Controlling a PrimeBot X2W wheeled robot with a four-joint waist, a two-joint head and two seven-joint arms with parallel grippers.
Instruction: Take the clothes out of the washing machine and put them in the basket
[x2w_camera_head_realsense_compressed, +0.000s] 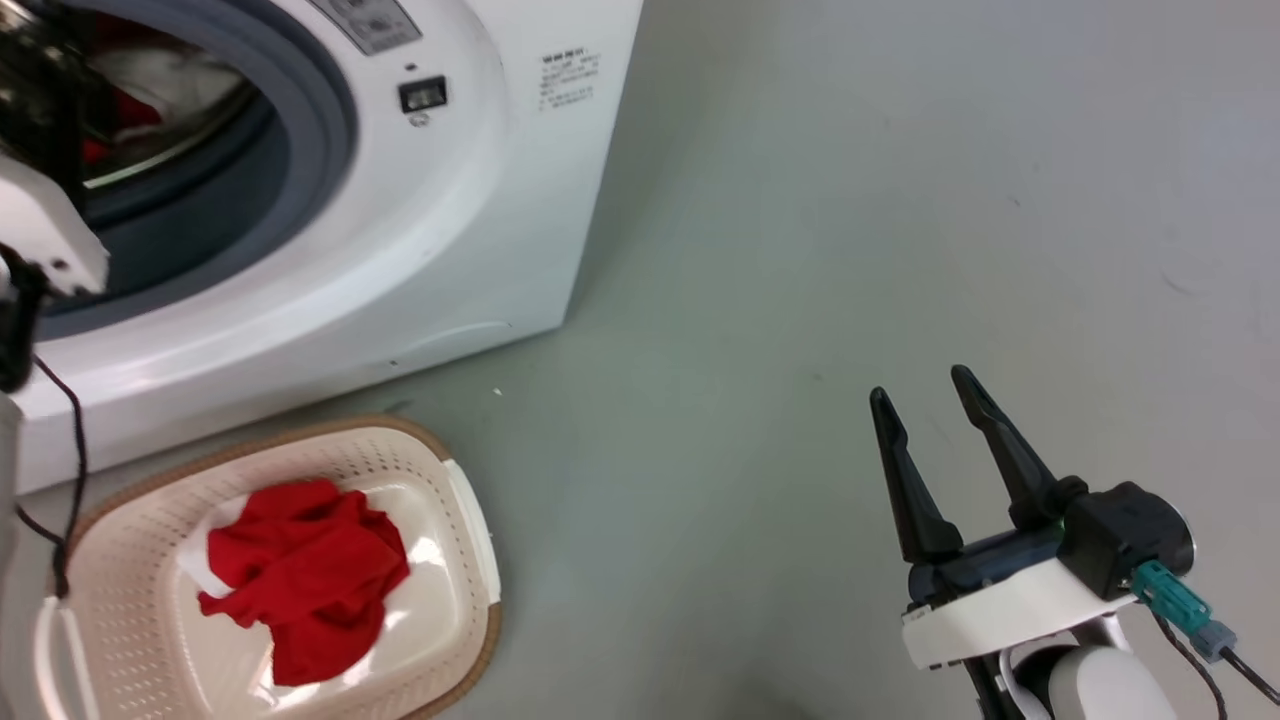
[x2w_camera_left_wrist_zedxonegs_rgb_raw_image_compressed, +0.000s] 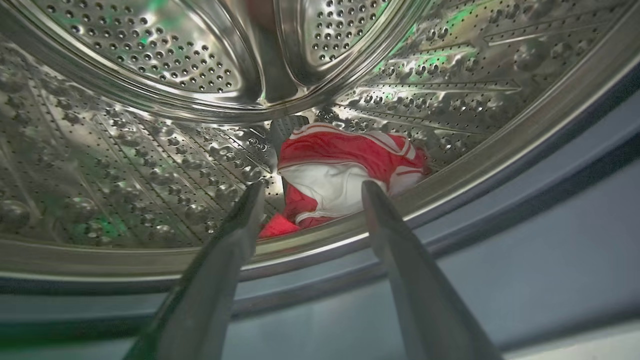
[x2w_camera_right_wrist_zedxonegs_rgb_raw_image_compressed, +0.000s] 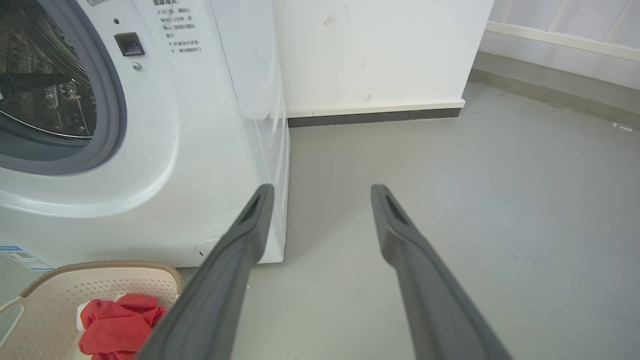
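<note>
Left hand (x2w_camera_left_wrist_zedxonegs_rgb_raw_image_compressed: 312, 186) spread, aimed into drum (x2w_camera_left_wrist_zedxonegs_rgb_raw_image_compressed: 125, 160) of washing machine (x2w_camera_head_realsense_compressed: 480, 200), lined up on striped garment (x2w_camera_left_wrist_zedxonegs_rgb_raw_image_compressed: 345, 160) lodged at drum's far bottom. Contact seemingly not yet made.

Plain red garment (x2w_camera_head_realsense_compressed: 300, 575) laid in basket (x2w_camera_head_realsense_compressed: 440, 470), set near machine front for short transfer.

Right hand (x2w_camera_head_realsense_compressed: 920, 385) spread, empty, held clear over floor (x2w_camera_head_realsense_compressed: 900, 200) at right.

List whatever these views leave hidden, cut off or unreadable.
Left wrist view: red, white-striped fabric garment in the perforated steel drum, lower edge behind the drum lip and the left gripper.
Head view: cream perforated plastic basket cut off by the bottom edge.
Head view: print on the large white washing machine, too small to read.
</note>
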